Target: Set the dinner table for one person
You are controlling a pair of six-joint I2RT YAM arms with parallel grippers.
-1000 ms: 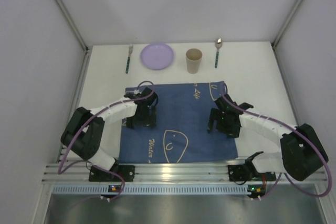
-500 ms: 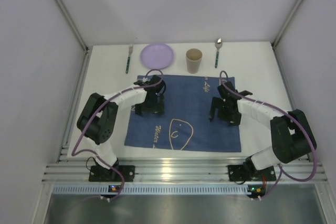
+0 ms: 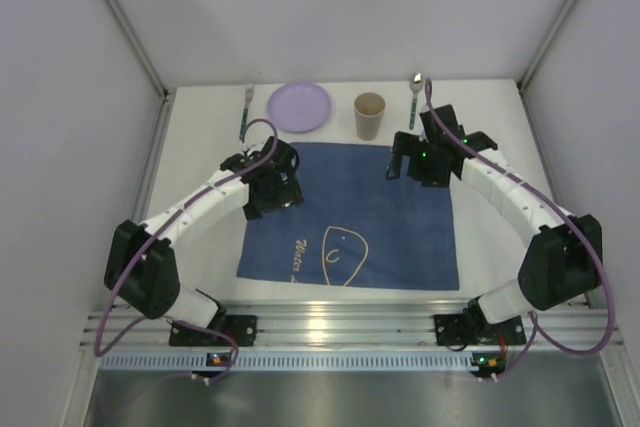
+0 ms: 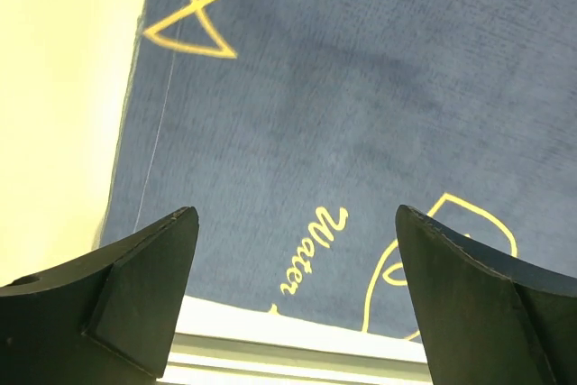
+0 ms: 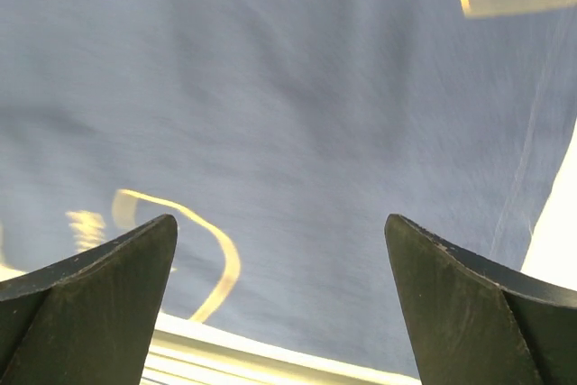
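The white dinner table point(image 3: 195, 147) carries a dark blue placemat point(image 3: 350, 217) with line drawings, lying flat at its middle. Along the far edge lie a fork point(image 3: 246, 112), a purple plate point(image 3: 298, 106), a tan cup point(image 3: 369, 115) and a spoon point(image 3: 414, 97). My left gripper point(image 3: 272, 190) is open and empty over the mat's far left part. My right gripper point(image 3: 413, 160) is open and empty over the mat's far right corner, near the spoon. In the left wrist view my left gripper point(image 4: 293, 214) stands open above the mat point(image 4: 343, 96). In the right wrist view my right gripper point(image 5: 280, 220) stands open above the mat point(image 5: 270, 87).
White booth walls close in the table on the left, right and back. A silver metal rail point(image 3: 340, 332) with both arm bases runs along the near edge. Bare table shows left of the mat point(image 4: 54, 87).
The placemat slid away from the near rail and now lies flat. Both grippers moved toward its far edge, the right one reaching close to the spoon.
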